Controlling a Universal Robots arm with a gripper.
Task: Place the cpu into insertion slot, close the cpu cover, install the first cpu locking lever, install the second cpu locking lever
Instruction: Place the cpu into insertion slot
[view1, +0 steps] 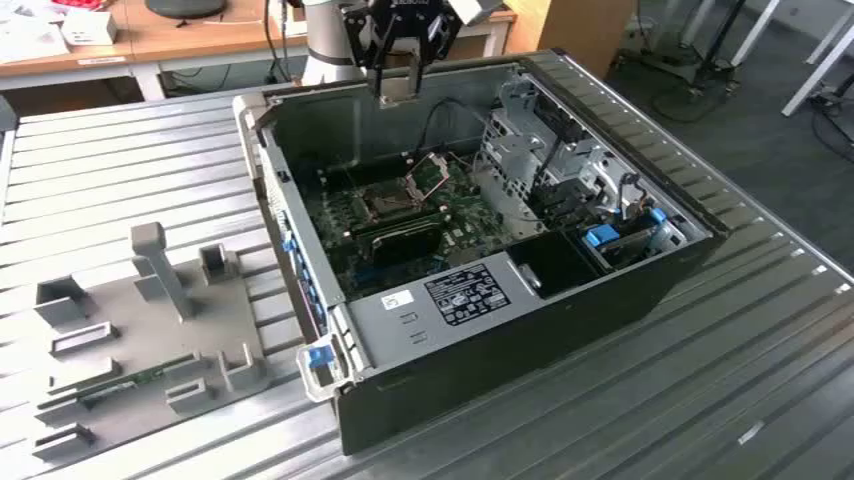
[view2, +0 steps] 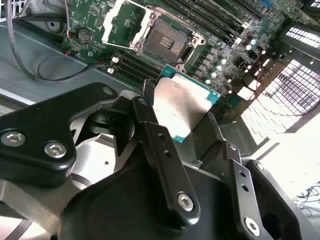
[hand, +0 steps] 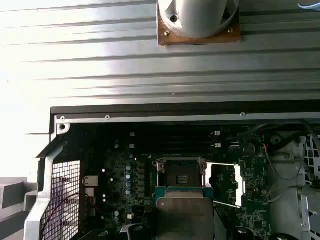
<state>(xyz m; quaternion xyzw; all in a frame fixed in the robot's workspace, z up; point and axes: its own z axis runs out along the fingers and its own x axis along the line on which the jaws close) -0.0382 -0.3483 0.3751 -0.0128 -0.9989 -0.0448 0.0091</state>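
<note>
Aloft, claw (view2: 178, 102) tight around the cpu (view2: 187, 112), above the uncovered insertion slot (view2: 167, 39).

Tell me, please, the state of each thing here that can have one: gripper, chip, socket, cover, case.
gripper: shut on the cpu, above the open case.
cpu: held in the air, not yet in the slot.
insertion slot: empty.
cpu cover: open, swung back beside the slot.
computer case: lying on its side, panel off.
</note>
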